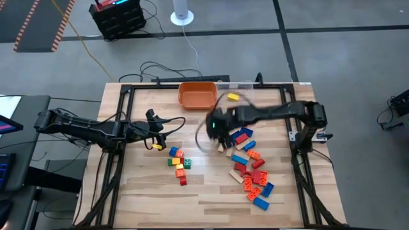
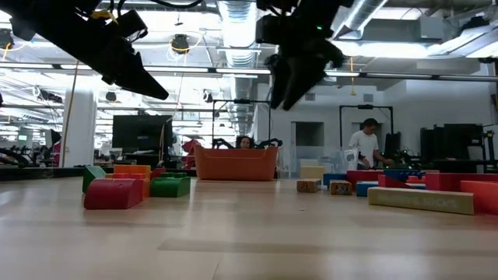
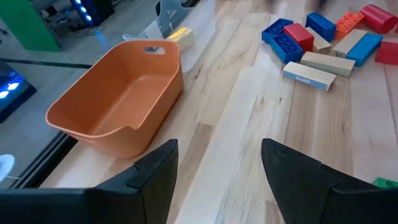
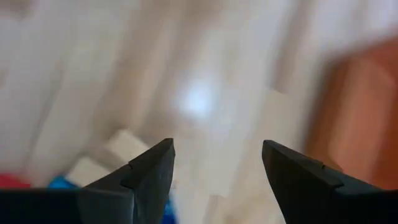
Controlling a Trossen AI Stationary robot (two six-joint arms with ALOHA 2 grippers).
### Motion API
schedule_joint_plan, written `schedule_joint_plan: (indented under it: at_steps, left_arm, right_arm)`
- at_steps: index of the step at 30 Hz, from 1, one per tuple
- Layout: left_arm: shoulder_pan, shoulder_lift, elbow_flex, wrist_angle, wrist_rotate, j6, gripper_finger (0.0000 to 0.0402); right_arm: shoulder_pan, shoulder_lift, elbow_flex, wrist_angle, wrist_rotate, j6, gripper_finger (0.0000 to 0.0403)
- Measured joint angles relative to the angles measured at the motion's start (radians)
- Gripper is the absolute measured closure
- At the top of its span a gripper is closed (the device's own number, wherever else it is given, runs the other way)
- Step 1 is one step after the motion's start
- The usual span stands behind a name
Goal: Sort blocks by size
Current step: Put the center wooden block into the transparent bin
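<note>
The blocks lie on the wooden table in two groups. A small cluster of little blocks (image 1: 178, 163) sits near the middle. A larger scatter of red, blue, orange and tan blocks (image 1: 250, 167) lies to the right, flat on the wood. My right gripper (image 1: 216, 135) hangs open above the left end of that scatter, blurred, with nothing between its fingers (image 4: 149, 168). My left gripper (image 1: 160, 128) hovers open left of centre, above the table, empty (image 3: 219, 146). It faces the orange bowl (image 3: 118, 93).
The orange bowl (image 1: 197, 94) stands at the table's far edge. A clear container (image 1: 238, 92) with a yellow block (image 1: 232, 97) is beside it on the right. Bare wood lies between the two block groups and along the near edge. People show in the room behind.
</note>
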Motion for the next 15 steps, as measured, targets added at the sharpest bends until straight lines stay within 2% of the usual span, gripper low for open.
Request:
schedule_joint_plan:
  at_steps: [5,15]
  left_arm:
    - [0.0,0.0,0.0,0.002,0.001,-0.004,0.0177]
    - [0.0,0.0,0.0,0.004,0.001,-0.017,0.0177]
  right_arm:
    - [0.072,0.0,-0.075,0.034,-0.003,0.006,0.0127]
    - [0.09,0.001,-0.176,0.077,0.022,-0.052,0.0127]
